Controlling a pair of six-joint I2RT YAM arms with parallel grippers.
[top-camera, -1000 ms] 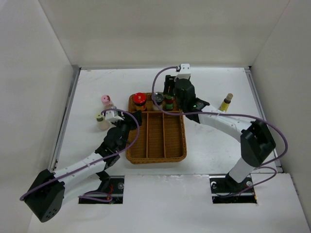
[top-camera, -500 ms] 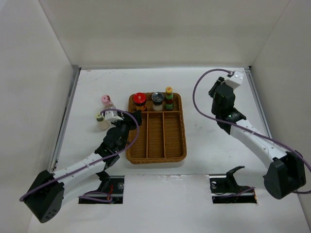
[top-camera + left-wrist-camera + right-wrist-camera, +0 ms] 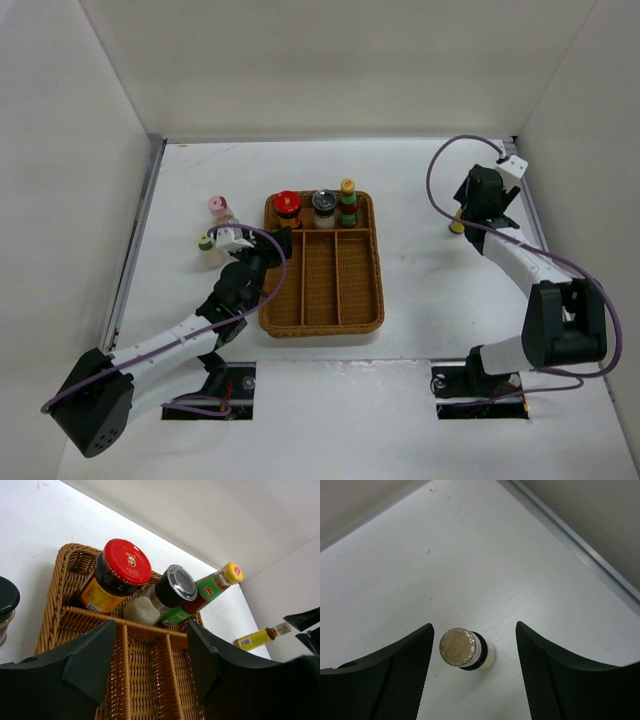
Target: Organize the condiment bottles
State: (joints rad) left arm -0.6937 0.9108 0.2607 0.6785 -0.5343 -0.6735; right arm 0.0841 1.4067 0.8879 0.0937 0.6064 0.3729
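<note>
— Looking down on a white table (image 3: 420,290) with two arms: what is hidden or cut off?

— The left arm covers part of the left rim of the brown wicker divided tray (image 3: 320,300), and in the left wrist view the tray's near end runs out of frame. From above, the right gripper (image 3: 474,627) hides most of a small dark bottle with a yellow label and gold cap (image 3: 457,226), so only its lower end shows there. A dark-topped jar (image 3: 6,600) is cut off by the left edge of the left wrist view. I cannot tell which jar it is.

— How do the bottles look, and where are they?

— Three stand upright, side by side, in the tray's far cross compartment. On the left is a squat dark jar with a red lid and orange label (image 3: 287,204). In the middle is a pale jar with a black, clear-topped lid (image 3: 324,205). On the right is a tall bottle with a green label and yellow cap (image 3: 347,198). On the table left of the tray stand a pink-lidded jar (image 3: 217,206) and, nearer the arms, a pale-green-lidded jar (image 3: 205,242). The small dark bottle stands alone near the table's far right.

— And the grippers?

— The left gripper (image 3: 152,630) sits by the tray's left rim with its fingers apart and nothing between them. The right gripper's fingers are spread on either side of the gold cap and touch neither side.
</note>
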